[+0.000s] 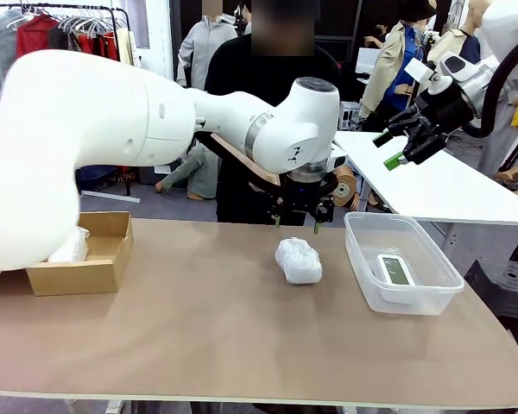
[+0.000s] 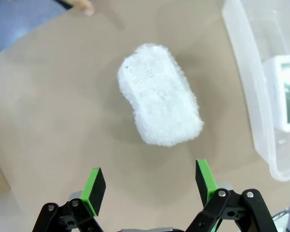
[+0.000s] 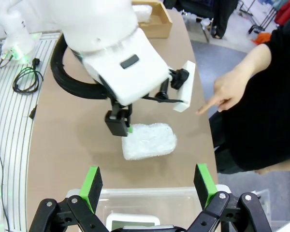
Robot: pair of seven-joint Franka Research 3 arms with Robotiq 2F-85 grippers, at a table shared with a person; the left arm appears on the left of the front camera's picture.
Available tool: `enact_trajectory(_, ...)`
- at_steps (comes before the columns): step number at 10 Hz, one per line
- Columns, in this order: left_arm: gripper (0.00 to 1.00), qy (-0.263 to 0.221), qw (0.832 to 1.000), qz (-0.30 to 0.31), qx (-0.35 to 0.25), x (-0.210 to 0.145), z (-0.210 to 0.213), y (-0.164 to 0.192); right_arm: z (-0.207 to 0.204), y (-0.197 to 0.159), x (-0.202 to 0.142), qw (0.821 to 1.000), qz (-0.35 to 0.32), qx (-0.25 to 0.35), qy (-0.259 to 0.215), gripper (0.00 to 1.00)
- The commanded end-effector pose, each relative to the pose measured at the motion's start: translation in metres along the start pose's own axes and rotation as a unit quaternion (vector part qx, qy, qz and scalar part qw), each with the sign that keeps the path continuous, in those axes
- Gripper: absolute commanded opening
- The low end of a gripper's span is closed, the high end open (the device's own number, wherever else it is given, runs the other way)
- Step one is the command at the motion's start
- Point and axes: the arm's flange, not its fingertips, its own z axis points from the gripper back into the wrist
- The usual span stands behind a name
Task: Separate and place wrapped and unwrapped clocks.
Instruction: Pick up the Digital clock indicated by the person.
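Left wrist view: I have left tool, jaws apart, above wrapped clock; its long axis slants away between jaws.

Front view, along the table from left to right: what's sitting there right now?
Cardboard box with a wrapped bundle in it → loose wrapped clock on the tabletop → clear tub holding the bare clock.
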Motion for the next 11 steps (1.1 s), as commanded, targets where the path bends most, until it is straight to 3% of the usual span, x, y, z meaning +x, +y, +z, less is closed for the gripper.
enact_trajectory(1,0.96,0.013,0.998,0.065,0.016,0.020,-0.006,-0.008,0.001,0.000,0.001,1.000,0.001,0.000,0.000,1.00)
enact_trajectory(4,0.96,0.010,0.994,0.104,-0.015,0.030,-0.035,-0.007,0.001,0.000,0.001,1.000,0.001,0.000,0.000,1.00)
enact_trajectory(10,0.96,-0.022,0.995,0.100,-0.017,0.040,-0.080,-0.022,0.001,0.000,0.001,1.000,0.001,0.000,0.000,1.00)
enact_trajectory(11,1.00,-0.016,0.994,0.106,-0.015,0.041,-0.084,-0.025,0.001,0.000,0.001,1.000,0.001,0.000,0.000,1.00)
